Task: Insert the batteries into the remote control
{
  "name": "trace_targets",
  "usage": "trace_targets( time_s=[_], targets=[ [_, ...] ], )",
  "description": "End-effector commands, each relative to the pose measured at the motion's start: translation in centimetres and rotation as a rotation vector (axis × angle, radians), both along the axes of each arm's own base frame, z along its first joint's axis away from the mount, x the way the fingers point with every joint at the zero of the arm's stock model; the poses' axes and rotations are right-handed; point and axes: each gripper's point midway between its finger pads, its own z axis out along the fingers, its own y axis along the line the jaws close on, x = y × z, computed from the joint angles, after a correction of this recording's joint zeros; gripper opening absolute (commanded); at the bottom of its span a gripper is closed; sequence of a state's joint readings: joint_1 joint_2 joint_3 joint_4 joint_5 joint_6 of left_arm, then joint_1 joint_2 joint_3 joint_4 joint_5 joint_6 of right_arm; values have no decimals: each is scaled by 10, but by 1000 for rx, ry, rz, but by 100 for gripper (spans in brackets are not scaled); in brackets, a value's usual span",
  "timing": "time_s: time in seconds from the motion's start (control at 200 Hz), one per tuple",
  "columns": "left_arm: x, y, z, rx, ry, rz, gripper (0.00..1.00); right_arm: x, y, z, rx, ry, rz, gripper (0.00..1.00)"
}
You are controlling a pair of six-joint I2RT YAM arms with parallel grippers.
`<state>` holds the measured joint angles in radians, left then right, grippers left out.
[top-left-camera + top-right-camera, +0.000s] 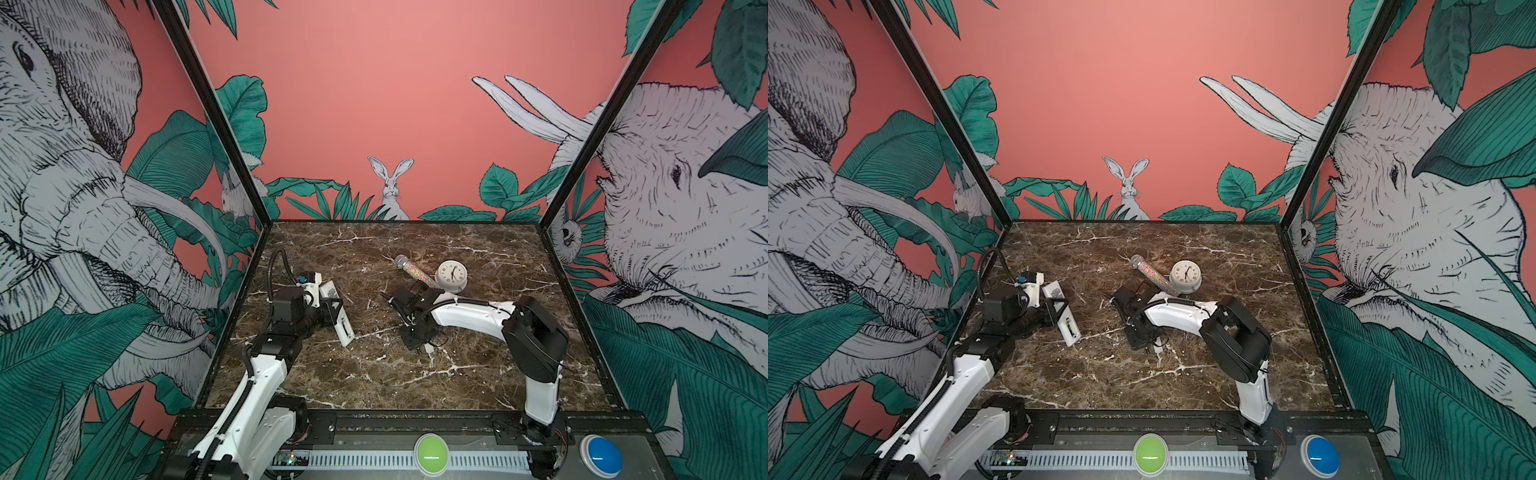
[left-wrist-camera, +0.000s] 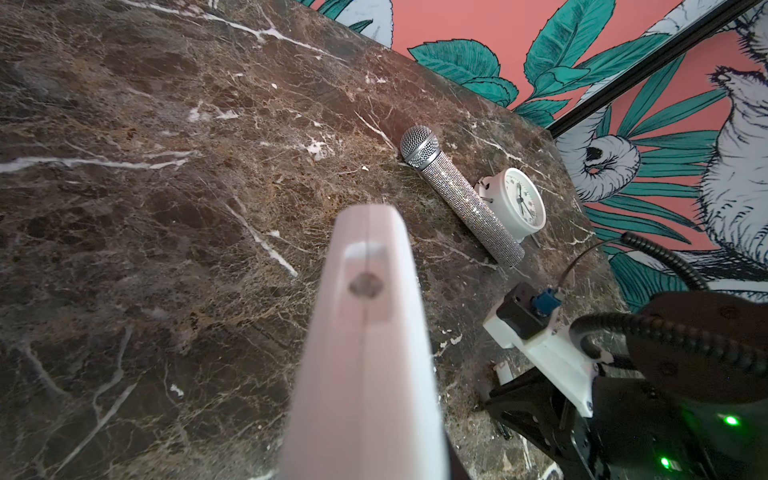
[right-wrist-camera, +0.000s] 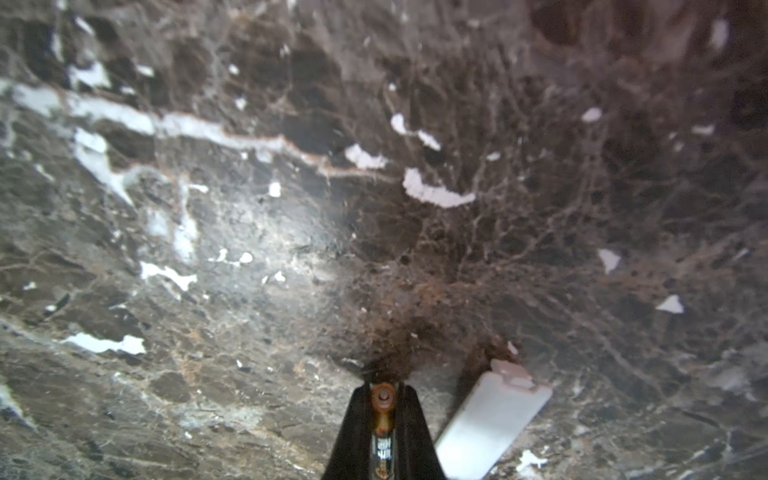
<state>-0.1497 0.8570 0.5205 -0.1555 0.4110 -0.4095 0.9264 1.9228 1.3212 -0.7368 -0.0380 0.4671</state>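
two grips are on: the left gripper (image 1: 332,309) is clamped across the white remote control (image 1: 344,327) at the left of the marble table (image 1: 457,386). in both top views the remote's long axis runs diagonally, open battery bay facing up, that end aimed at the front edge and the other toward the back left. the right gripper (image 3: 384,391) pinches one battery (image 3: 382,422) lengthwise, gold tip toward the marble, beside the loose white battery cover (image 3: 490,422).

Even light, blurred remote control (image 2: 365,353) close-up.
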Motion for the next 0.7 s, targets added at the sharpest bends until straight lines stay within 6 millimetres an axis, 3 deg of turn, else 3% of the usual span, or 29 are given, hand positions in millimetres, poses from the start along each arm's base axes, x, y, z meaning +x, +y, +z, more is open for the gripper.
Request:
trace_targets(
  time_s=[0.0,0.31,0.695],
  targets=[
    [1,-5,3,-17,-21,-24,0,3,-5,5,-24,-22,18,0],
    [-3,-9,9,-48,-36,-45,0,-5,1,-1,-17,-10,29,3],
    [-6,-11,18,-67,-65,-53,0,-8,-3,-8,-67,-4,57,19]
  ],
)
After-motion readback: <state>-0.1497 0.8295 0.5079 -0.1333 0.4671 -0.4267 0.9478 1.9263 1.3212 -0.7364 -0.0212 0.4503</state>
